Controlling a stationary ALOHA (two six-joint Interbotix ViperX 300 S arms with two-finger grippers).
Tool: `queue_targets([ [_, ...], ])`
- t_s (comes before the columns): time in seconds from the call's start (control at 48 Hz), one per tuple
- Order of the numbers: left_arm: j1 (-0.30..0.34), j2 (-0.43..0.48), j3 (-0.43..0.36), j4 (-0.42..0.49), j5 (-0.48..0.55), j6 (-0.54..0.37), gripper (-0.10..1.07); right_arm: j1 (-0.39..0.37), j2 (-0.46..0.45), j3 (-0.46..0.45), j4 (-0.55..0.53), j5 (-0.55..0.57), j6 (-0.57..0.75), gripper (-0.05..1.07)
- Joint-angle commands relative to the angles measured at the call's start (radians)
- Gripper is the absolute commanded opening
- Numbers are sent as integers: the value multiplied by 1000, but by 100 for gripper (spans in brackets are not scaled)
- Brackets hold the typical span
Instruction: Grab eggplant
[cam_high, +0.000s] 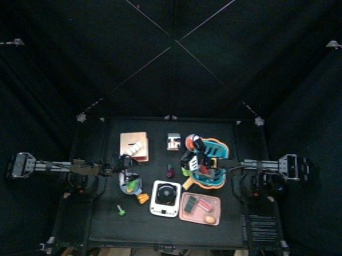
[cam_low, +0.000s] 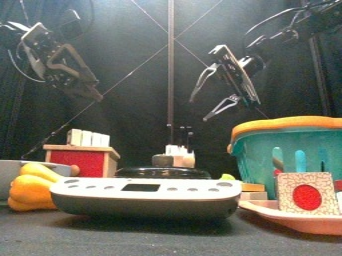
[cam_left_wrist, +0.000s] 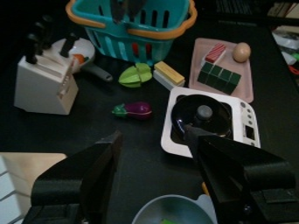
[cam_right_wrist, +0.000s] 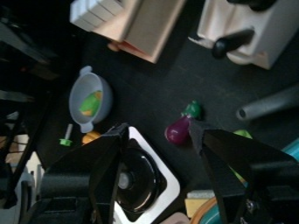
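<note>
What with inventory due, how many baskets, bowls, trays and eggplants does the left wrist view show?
basket: 1
bowl: 1
tray: 1
eggplant: 1
Total: 4

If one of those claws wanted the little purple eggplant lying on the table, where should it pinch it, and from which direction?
Probably across the plump purple body of the eggplant, coming straight down from above. It lies flat on the bare black table, green stem end to one side, with clear space around it, so the jaws can straddle its narrower width. The right gripper, wide open, hangs closest above it.
</note>
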Motion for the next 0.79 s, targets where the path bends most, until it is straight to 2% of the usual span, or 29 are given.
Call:
queue_targets([
  [0.0, 18, -63, 11, 11, -18, 2, 93, 31, 15, -69, 51, 92, 0, 91],
  [0.146, 17, -120, 57, 2, -34, -5, 93, 69, 101, -150, 106, 175, 0, 91],
  [0.292, 12, -127, 80, -21, -52, 2, 93, 94, 207, -239, 124, 216, -2, 92],
  [0.458, 9, -127, 100, -38, -74, 0, 93, 86, 319, -319, 126, 307, -5, 93],
  [0.771, -14, -127, 104, -51, -81, 2, 93, 87, 408, -396, 121, 446, -8, 98],
])
